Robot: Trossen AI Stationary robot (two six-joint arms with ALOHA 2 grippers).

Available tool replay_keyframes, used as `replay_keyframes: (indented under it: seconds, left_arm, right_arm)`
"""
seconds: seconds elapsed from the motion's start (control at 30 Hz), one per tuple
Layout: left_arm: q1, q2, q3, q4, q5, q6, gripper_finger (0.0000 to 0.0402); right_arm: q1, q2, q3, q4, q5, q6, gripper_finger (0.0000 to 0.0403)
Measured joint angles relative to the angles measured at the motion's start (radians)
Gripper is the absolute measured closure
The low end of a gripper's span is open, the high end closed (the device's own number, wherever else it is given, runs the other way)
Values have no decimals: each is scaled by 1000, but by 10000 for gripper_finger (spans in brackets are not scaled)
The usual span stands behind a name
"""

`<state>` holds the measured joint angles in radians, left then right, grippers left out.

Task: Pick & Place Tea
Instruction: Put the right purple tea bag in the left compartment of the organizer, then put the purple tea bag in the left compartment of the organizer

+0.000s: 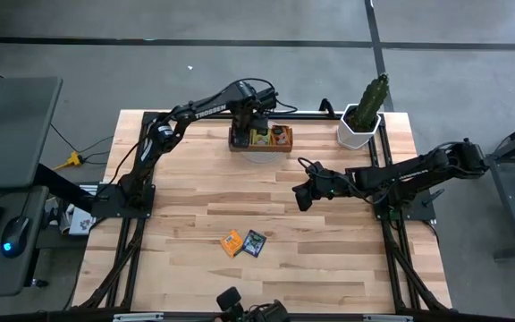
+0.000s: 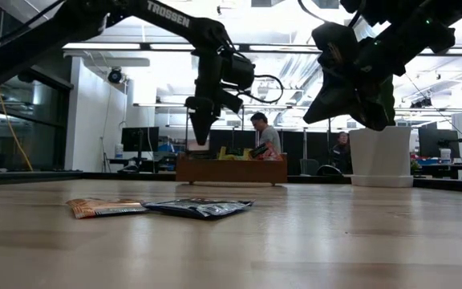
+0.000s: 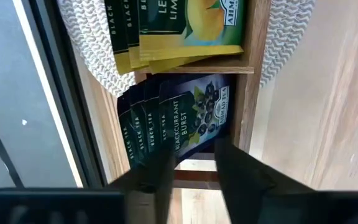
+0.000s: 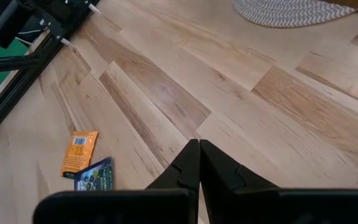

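Orange sachet (image 1: pixel 231 242) and dark sachet (image 1: pixel 255 242): front table, well apart from left gripper (image 3: pixel 191 163), slightly parted, empty, above tray (image 1: pixel 259 143).

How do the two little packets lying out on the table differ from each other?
The orange sachet is bright orange, the dark sachet blue-black with a printed picture. The orange sachet lies nearer the left arm's side, the dark sachet nearer the right's. Both lie flat on the table, side by side, away from either gripper.

Wooden tray (image 1: pixel 259 147) on woven mat (image 4: pixel 289 11) at bench far edge, potted cactus (image 1: pixel 365 114) nr far-right corner, 2 ppl in bkgd (image 2: pixel 264 132).
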<state>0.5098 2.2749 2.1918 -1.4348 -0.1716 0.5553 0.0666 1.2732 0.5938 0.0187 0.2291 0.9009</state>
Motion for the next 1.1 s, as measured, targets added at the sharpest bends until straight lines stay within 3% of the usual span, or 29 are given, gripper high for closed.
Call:
replay_keyframes:
  seconds: [0.17,0.3,0.37,0.6,0.9,1.1]
  left_arm:
    - [0,0,16,-9,-34,59,239]
    - [1,-5,122,-51,-93,76,221]
    - [1,-15,167,-64,-71,76,219]
    - [-11,-205,126,-71,134,43,218]
    - [-84,-416,126,-112,137,-111,218]
    - [-198,-497,114,-118,128,-226,218]
  right_arm:
    - [0,0,0,-3,0,-2,394]
    - [0,0,0,-10,0,-11,399]
    - [0,0,0,-15,-9,-12,401]
    - [16,0,0,-23,-84,-100,401]
    - [91,0,0,-20,-79,-177,401]
    - [143,0,0,-17,-72,-175,401]
